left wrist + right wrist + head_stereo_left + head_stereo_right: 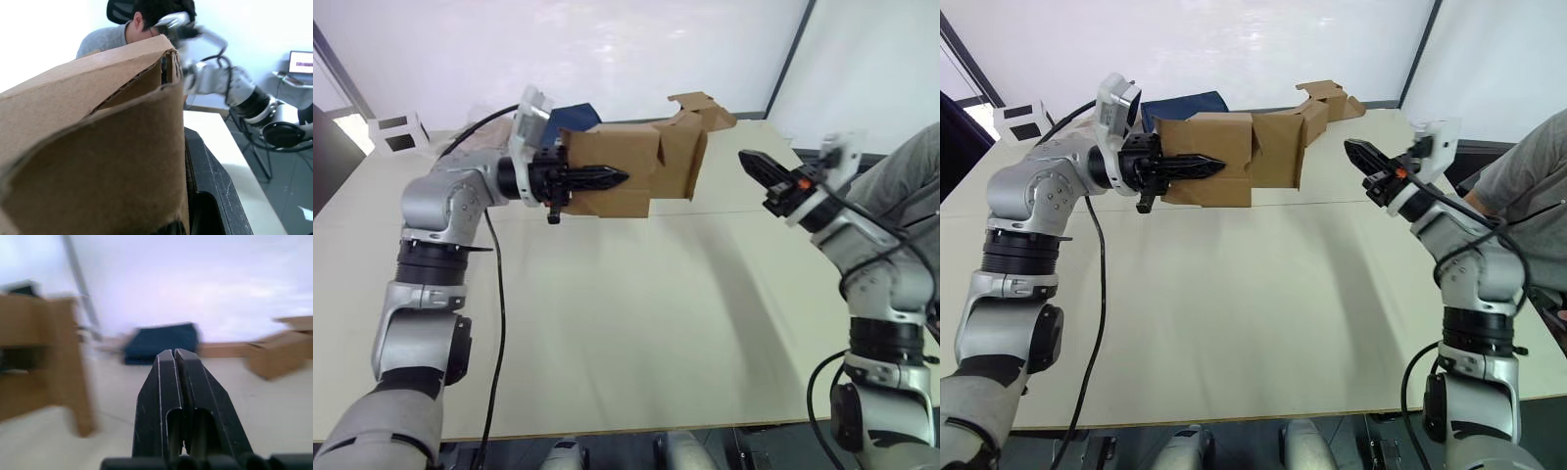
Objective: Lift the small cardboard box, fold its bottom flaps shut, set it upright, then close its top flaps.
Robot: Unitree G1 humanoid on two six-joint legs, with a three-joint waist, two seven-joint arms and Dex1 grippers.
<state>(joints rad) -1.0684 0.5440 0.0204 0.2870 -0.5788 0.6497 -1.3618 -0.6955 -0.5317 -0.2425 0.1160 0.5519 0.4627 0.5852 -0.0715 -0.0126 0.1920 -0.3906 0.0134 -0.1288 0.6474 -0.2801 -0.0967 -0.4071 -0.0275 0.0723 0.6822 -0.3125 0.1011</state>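
Two grippers up, and the left gripper (612, 178) has the small cardboard box (607, 171) held on its side, well above the desk (636, 323), fingers clamped on one wall. Its bottom flaps (680, 162) splay open toward the right gripper (751, 162), whose fingers are pressed together, near those flaps but not touching. The risk as I see it: a single-wall pinch is a thin hold, so a hard shove on the flaps could twist the box loose or crush the wall.
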